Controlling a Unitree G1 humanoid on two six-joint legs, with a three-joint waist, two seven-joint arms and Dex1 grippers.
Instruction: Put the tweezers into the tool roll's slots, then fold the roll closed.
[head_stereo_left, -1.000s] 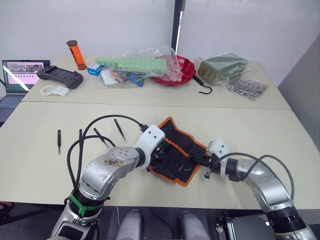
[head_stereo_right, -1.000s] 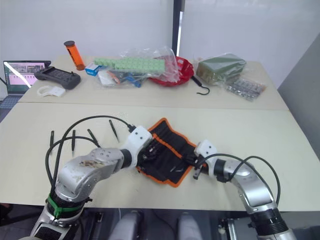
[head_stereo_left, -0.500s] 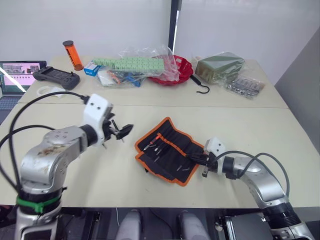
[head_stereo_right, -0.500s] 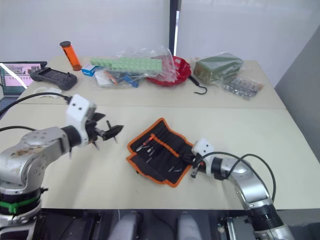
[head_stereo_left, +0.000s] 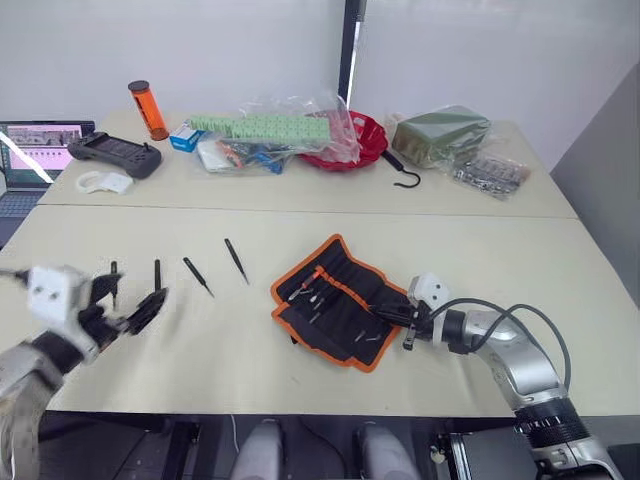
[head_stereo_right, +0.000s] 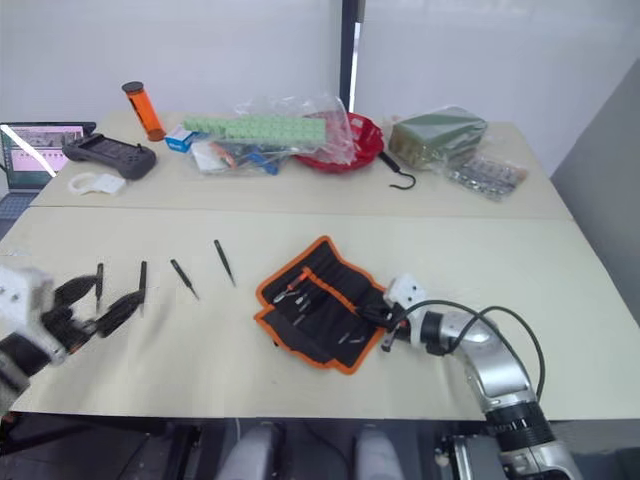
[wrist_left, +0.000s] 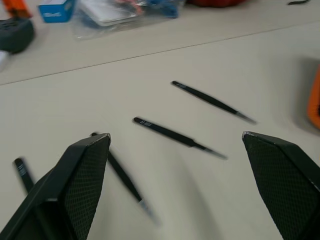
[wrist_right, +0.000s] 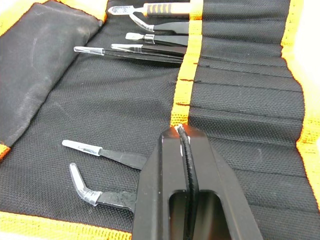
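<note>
The tool roll lies open on the near table, black with orange edging, and some tools sit in its slots. Several black tweezers lie loose to its left: one nearest the roll, then another, a third and a fourth. My left gripper hovers open at the far left, just above that row. Its fingers hold nothing. My right gripper is shut with its tip resting on the roll's right part.
The far table carries a black hook, a red bowl, a green packet, plastic bags, an orange cylinder, a controller and a laptop. Bare tabletop lies right of the roll.
My left arm has pulled away from the roll and swung to the far left over the loose tweezers, fingers open. The right gripper has stayed at the roll's right side.
</note>
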